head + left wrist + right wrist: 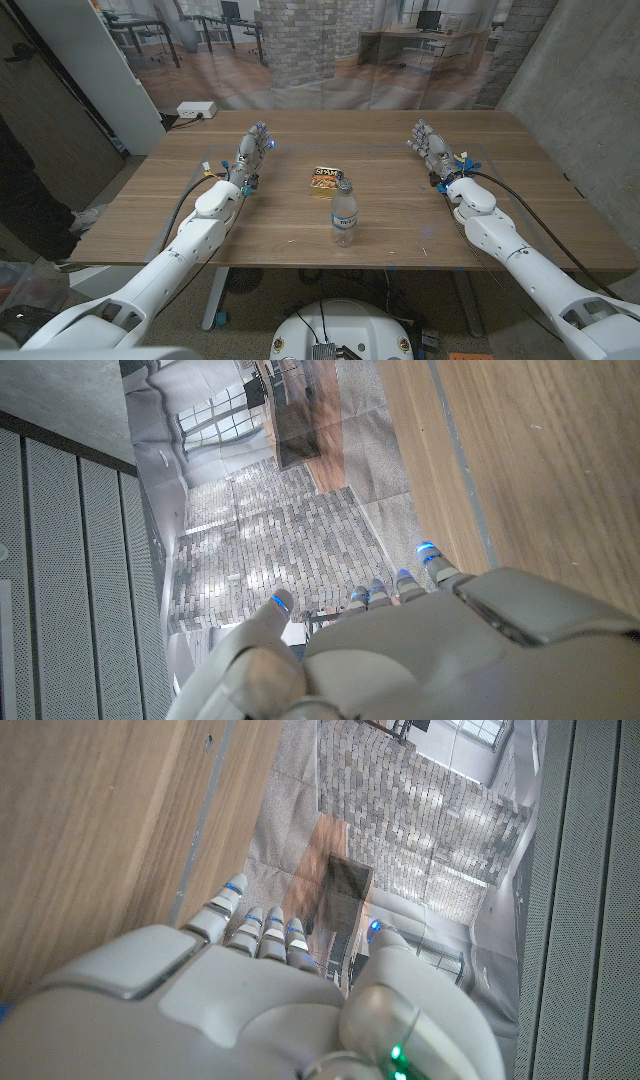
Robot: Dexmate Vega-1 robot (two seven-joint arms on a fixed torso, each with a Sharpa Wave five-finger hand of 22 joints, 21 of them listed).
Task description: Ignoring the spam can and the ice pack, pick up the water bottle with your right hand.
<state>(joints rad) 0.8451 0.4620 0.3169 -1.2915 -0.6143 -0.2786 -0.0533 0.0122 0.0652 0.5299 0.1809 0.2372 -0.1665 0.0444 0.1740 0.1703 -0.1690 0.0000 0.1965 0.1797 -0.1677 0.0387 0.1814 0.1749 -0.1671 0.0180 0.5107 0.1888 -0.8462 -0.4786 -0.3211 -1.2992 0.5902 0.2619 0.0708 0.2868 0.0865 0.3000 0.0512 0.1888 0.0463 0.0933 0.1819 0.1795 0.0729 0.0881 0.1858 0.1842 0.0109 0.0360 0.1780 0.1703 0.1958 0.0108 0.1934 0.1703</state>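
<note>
A clear water bottle [344, 213] with a grey cap stands upright near the middle of the wooden table [300, 235]. Just behind it sits a spam can [325, 181] with a yellow and blue label. My right hand [432, 147] is at the far right of the table, well away from the bottle, fingers extended and holding nothing. In the right wrist view the back of that hand [260, 1010] points past the table's edge. My left hand [253, 150] is at the far left, fingers also extended and holding nothing; the left wrist view shows the back of my left hand [420, 650].
A white power strip [196, 109] lies on the table's far left corner. A white panel [90, 60] stands at the left. A printed backdrop of an office [320, 45] hangs behind the table. A concrete wall [580, 90] rises on the right.
</note>
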